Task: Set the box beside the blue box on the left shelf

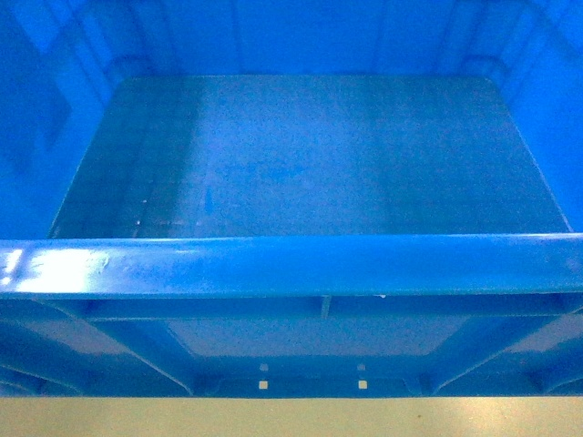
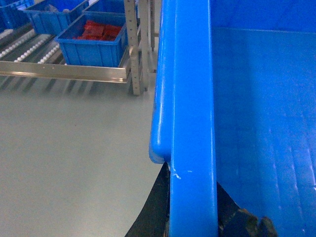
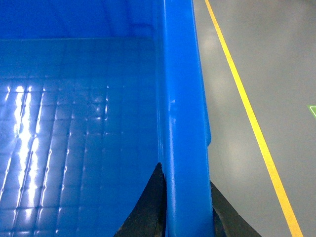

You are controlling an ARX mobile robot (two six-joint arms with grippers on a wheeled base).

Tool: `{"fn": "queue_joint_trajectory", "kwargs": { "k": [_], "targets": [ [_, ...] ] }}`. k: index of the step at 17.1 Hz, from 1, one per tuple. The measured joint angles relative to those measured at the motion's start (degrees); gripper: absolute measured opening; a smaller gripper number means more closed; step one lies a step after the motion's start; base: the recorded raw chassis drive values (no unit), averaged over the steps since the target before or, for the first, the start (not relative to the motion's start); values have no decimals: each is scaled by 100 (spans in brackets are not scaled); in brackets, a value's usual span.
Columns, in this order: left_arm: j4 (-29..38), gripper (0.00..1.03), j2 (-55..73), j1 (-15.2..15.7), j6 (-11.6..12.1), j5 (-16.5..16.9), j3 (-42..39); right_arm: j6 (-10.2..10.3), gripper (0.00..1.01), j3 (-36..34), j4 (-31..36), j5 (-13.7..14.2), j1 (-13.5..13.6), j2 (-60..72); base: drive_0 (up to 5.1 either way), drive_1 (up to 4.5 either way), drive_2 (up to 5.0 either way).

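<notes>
The box (image 1: 301, 173) fills nearly the whole head view, open top up, near rim running straight across w/ the ribbed front wall below it and a strip of pale floor (image 1: 291, 417) under that; neither end effector shows in that view. Left end effector (image 2: 192, 222) sits at the bottom of the left wrist view, its dark fingers (image 2: 150, 217) straddling the box's left rim, one on the outer side, one on the inner side, both against the rim, so it is closed on the rim and gripping it. Right end effector (image 3: 187, 217) does the same on the opposite rim: one dark finger inside the wall, one outside, clamped on the rim. Box interior lies to the right of the left end effector and to the left of the right one, i.e. the box hangs between the two, above grey floor, not on any shelf. Ahead of the left end effector and off to its left, well apart, is the left shelf (image 2: 29, 49), rails w/ white rollers, front bar in metal. On it sits a blue box w/ red items (image 2: 94, 42), and another blue box (image 2: 49, 17) behind/left of that. To the right of the right end effector a yellow floor line (image 3: 252, 118) runs away over grey floor.
</notes>
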Motion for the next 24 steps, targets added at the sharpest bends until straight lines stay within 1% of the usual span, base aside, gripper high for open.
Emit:
{"fn": "queue_joint_trajectory", "kwargs": {
  "k": [4, 6, 7, 24],
  "targets": [
    [4, 8, 0, 2, -2, -4, 0, -2, 10, 0, 7, 2, 0, 0, 5, 425, -414],
    [-48, 8, 28, 2, 0, -4, 0, 7, 10, 0, -20, -4, 0, 46, 0, 0, 0],
    [31, 8, 26, 2, 0, -4, 0, 2, 10, 0, 17, 0, 0, 35, -487, 254, 254],
    [22, 8, 24, -4, -2, -2, 0, -11, 10, 0, 0, 9, 0, -2, -487, 258, 258]
  ]
}}
